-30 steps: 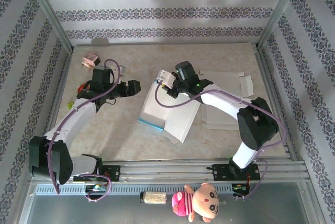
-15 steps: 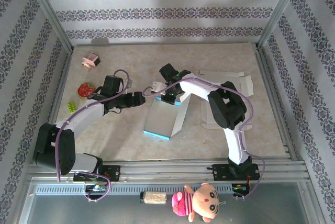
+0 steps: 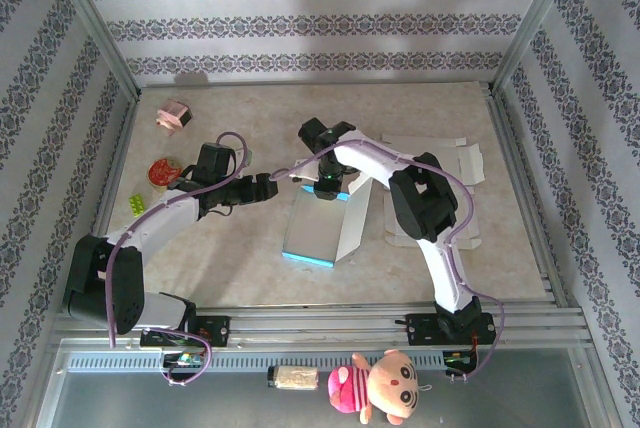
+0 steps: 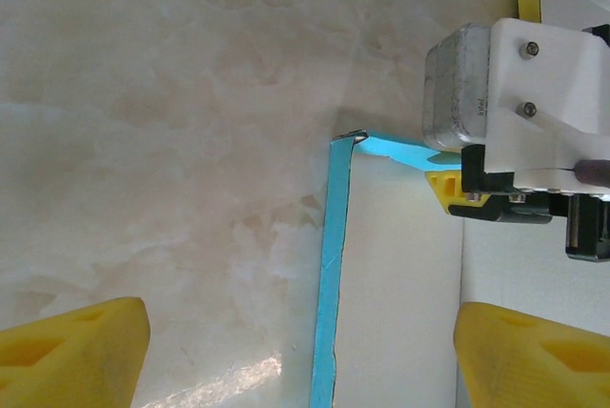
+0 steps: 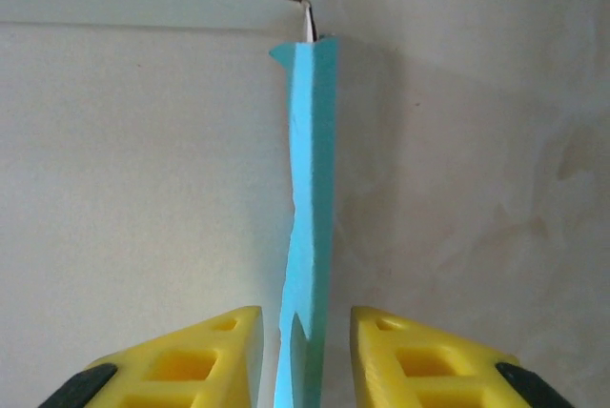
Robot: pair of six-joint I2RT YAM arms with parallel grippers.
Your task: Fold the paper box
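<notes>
The right gripper (image 5: pixel 305 336) holds its two yellow fingertips (image 5: pixel 200 356) slightly apart, and the thin light-blue edge (image 5: pixel 310 189) of the white paper box (image 5: pixel 133 160) runs up between them with a sliver of gap on each side. The box's flat white panel lies left of that edge, and the beige marbled tabletop (image 5: pixel 496 160) lies to its right.

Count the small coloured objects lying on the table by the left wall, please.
3: a pink one near the far left corner, a red one beside the left arm, a green one nearest the arm bases. The arm may hide others.
</notes>
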